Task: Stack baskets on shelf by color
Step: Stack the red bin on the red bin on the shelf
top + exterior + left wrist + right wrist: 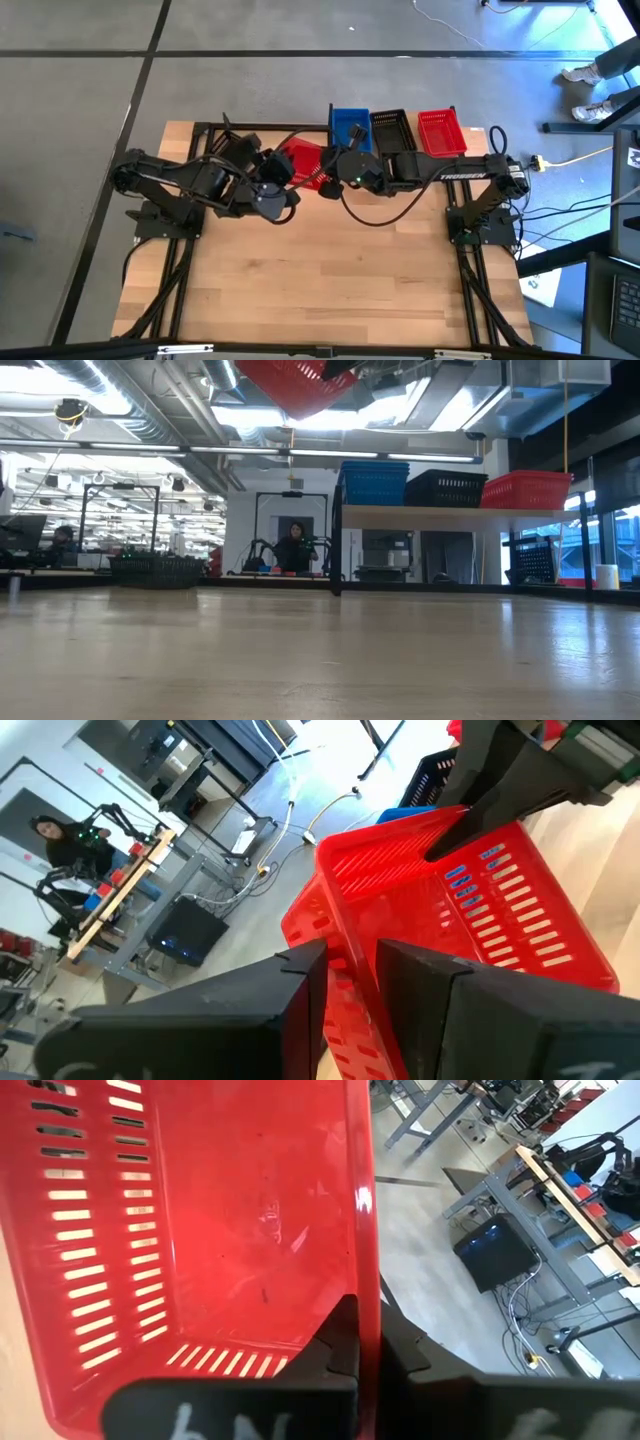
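A red basket (300, 160) hangs high in the air between my two grippers, seen from below at the top of the low view (295, 380). My left gripper (283, 172) is part open around one of its walls and my right gripper (327, 172) is shut on the opposite wall. On the shelf (420, 513) stand a blue stack (373, 482), a black basket (445, 488) and a red basket (527, 488), side by side on their bottoms. My left gripper (350, 970) has one wall of the red basket (352, 988) between its two fingers, one inside and one outside. The basket is lifted clear of the table and tilted. My right gripper (368, 1330) pinches the opposite wall at its rim (366, 1295), one finger inside the basket and one outside.
The wooden tabletop (330, 270) is bare in its near half. Black frame rails run along both sides (480, 290). A cable loops below the right arm (375, 215). A person sits at a bench in the room beyond (295, 548).
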{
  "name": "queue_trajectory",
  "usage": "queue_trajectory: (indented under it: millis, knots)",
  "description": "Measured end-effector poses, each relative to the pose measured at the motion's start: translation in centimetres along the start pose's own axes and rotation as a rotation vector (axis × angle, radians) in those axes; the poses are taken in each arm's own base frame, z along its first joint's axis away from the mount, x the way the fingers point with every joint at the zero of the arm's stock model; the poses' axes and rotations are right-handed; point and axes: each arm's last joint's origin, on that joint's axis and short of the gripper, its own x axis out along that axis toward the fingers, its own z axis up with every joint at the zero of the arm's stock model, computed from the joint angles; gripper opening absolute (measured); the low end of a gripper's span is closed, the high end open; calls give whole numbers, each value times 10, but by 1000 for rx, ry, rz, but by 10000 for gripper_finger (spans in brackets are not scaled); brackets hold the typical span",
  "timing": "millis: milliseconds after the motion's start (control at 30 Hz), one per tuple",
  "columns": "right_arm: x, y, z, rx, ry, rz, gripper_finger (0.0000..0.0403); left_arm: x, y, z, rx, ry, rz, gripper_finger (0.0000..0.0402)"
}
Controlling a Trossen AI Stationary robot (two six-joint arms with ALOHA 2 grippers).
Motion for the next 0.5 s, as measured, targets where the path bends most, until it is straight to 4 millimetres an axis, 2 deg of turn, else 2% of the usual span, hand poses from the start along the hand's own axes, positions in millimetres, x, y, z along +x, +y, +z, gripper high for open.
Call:
queue_trajectory:
  millis: [200, 500]
  knots:
    - [0, 0, 0, 0, 2, -3, 0, 5, 2, 0, -4, 11, 3, 67]
    - [0, 0, 0, -1, 4, -3, 0, 11, 4, -1, -37, 30, -29, 90]
